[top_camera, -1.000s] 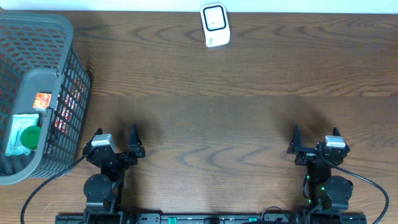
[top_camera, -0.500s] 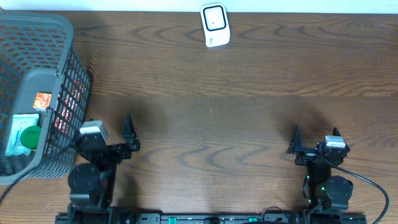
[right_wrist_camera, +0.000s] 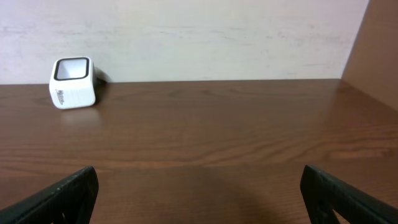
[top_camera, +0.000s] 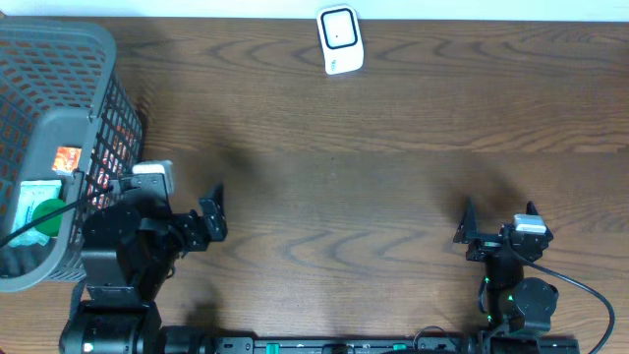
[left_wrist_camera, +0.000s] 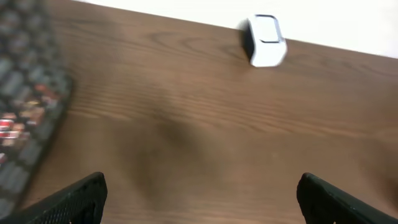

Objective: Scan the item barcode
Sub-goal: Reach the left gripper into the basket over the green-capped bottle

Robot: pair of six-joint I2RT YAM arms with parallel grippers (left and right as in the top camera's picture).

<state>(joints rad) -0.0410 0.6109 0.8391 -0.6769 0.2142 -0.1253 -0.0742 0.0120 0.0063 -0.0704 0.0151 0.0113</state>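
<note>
The likely item, a white packet (top_camera: pixel 29 218) with a green disc on it, lies in the grey basket (top_camera: pixel 71 126) at the left edge of the overhead view. The white scanner (top_camera: pixel 340 39) stands at top centre, well apart. The left gripper (left_wrist_camera: pixel 200 196) hovers just beside the basket's right wall, fingers spread wide and empty. The right gripper (top_camera: pixel 499 211) sits at lower right, equally wide and empty. The reach probably goes best if the left arm clears the rim first, descends straight down, and pinches the packet's edges so that no printed code is covered.
</note>
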